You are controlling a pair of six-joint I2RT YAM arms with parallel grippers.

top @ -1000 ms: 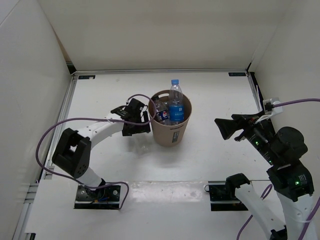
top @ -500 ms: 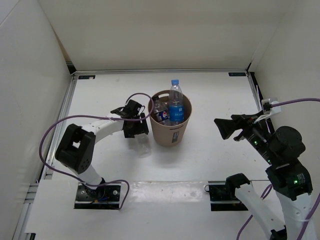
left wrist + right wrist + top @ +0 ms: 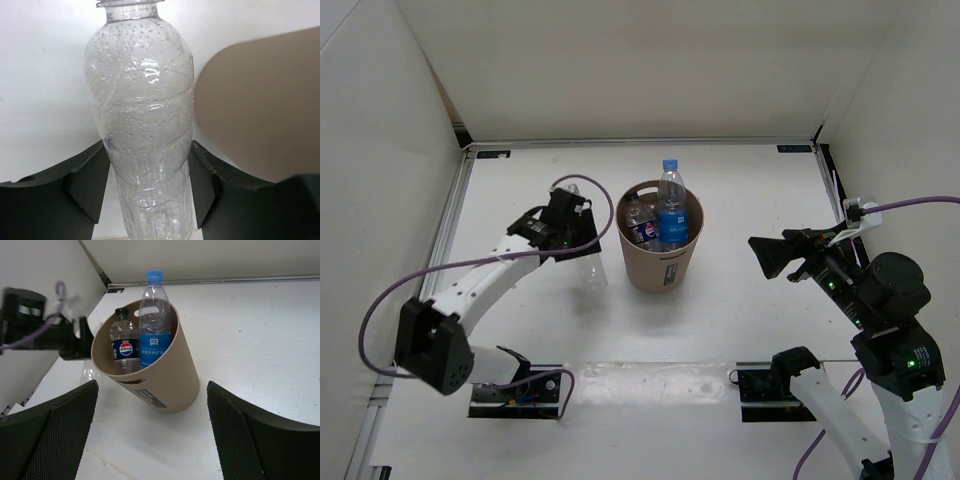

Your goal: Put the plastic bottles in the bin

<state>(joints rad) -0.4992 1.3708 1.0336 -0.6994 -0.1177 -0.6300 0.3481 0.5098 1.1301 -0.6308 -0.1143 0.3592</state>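
- Plainly, the step in hand is the carry of the plain clear bottle point(image 3: 142, 100). The left gripper point(image 3: 147, 147) is clamped on its lower body, with a finger pressed to each side and the neck pointing up.
- That bottle is just beside the bin point(image 3: 660, 268), on the bin's left and outside it. The wrist view shows the tan wall close on the right. I cannot tell whether the bottle's base is off the table point(image 3: 750, 190).
- Inside the bin stand the blue-labelled bottle point(image 3: 154, 335), its cap poking above the rim, and the dark-labelled bottle point(image 3: 124, 345) next to it. Only these two can be seen; anything deeper is hidden.
- The right gripper point(image 3: 767, 258) hangs well apart to the right of the bin, spread wide and holding nothing.
- By my reckoning the task is far along, with this bottle among the last.
- The next move calls for a lift high enough that the bottle's base clears the rim (the bin is taller than the bottle). It then needs a short sideways shift over the opening and a release.
- The risk, I judge, is knocking the light bin or the protruding blue cap on the way across. The free space at the near left of the opening looks the safest drop point.
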